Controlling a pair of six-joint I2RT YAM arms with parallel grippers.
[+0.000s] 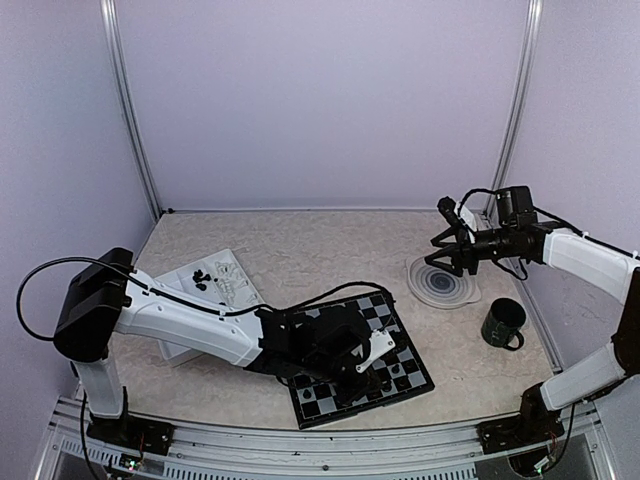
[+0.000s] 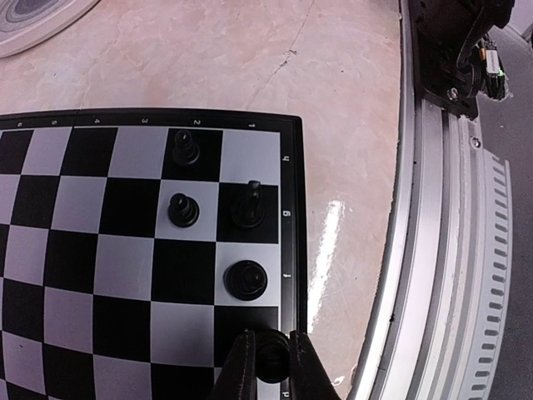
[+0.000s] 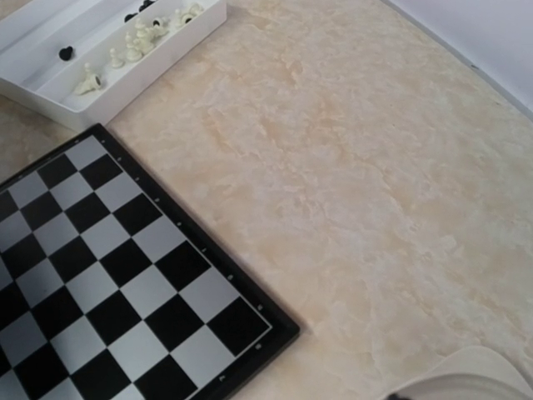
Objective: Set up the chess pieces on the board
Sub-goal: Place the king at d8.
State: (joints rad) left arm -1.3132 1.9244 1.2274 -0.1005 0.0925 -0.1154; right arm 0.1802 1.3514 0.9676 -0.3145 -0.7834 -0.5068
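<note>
Both arms share one build: smooth white shells for the long links and black housings at every joint. The left arm (image 1: 190, 325) has a boxy black block at its shoulder, from which a thin black cable (image 1: 20, 300) loops out; another runs along the white link to the black wrist. The left gripper (image 1: 368, 372) is black with a white side plate, and its fingers (image 2: 240, 371) are slim dark bars. The right arm (image 1: 590, 258) has a black wrist cluster topped with looping black cables (image 1: 480, 192). Each black base (image 1: 118, 432) shows small wiring.
</note>
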